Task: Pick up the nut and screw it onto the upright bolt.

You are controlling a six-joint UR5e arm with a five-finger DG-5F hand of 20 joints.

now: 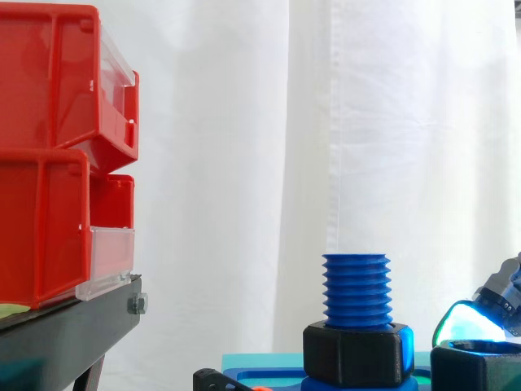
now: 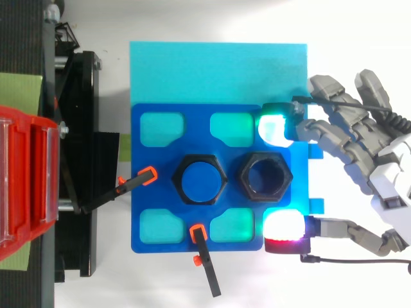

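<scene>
A blue threaded bolt (image 1: 356,289) stands upright on the blue fixture plate (image 2: 148,192), and a black hex nut (image 2: 200,179) sits round its base. A second black hex nut (image 2: 266,176) lies flat on the plate just right of the bolt, its hole dark; in the side view this nut (image 1: 476,368) shows at the bottom right. My hand (image 2: 385,173) reaches in from the right and is open. Its glowing fingertips (image 2: 273,128) straddle the loose nut, one pad behind it and one in front, both apart from it. In the side view a cyan-lit pad (image 1: 466,322) hovers just above that nut.
Stacked red bins (image 1: 57,163) stand on a black stand (image 2: 80,160) at the left. Two black clamps with orange tips (image 2: 146,176) (image 2: 199,232) hold the plate on a cyan board (image 2: 218,70). A white curtain hangs behind.
</scene>
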